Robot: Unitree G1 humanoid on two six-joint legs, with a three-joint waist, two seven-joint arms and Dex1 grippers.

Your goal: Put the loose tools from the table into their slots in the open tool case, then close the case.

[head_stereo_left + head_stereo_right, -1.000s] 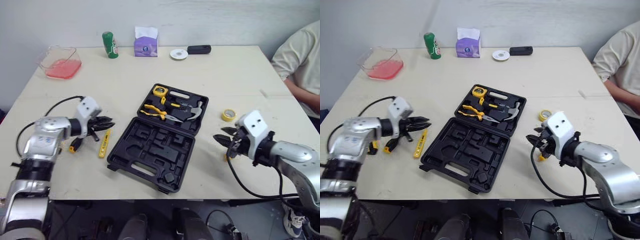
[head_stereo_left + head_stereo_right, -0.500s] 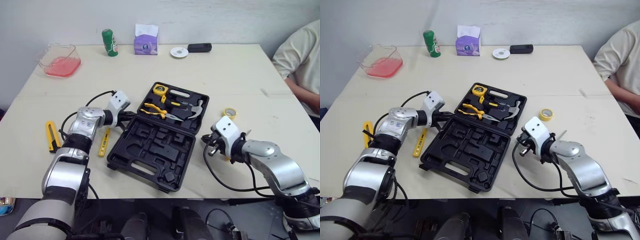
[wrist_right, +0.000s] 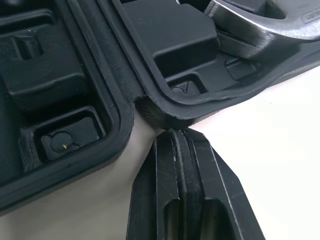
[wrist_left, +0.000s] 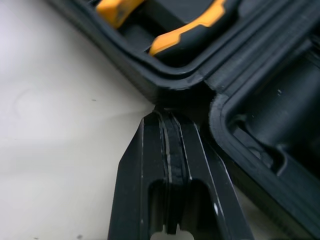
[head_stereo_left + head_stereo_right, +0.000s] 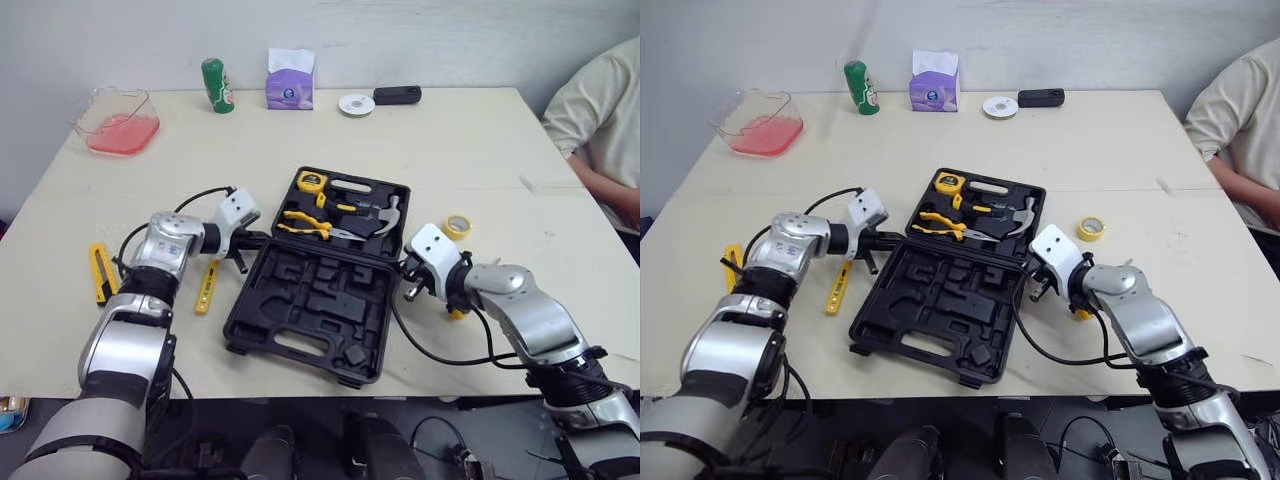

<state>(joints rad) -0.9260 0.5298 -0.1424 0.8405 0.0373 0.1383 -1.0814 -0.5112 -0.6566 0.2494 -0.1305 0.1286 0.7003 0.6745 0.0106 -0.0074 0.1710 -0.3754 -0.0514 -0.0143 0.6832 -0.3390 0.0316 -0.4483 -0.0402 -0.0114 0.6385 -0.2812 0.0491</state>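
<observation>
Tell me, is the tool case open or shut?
Open: the tool case lies spread flat on the table, with the insides of both halves facing up.

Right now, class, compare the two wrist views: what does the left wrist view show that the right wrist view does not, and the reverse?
Left wrist view alone: the yellow grips of the pliers, with the left gripper shut. Right wrist view alone: the steel hammer head, with the right gripper shut. Shared: the black tool case at its hinge notch, each gripper's tip close to it, and the pale table.
</observation>
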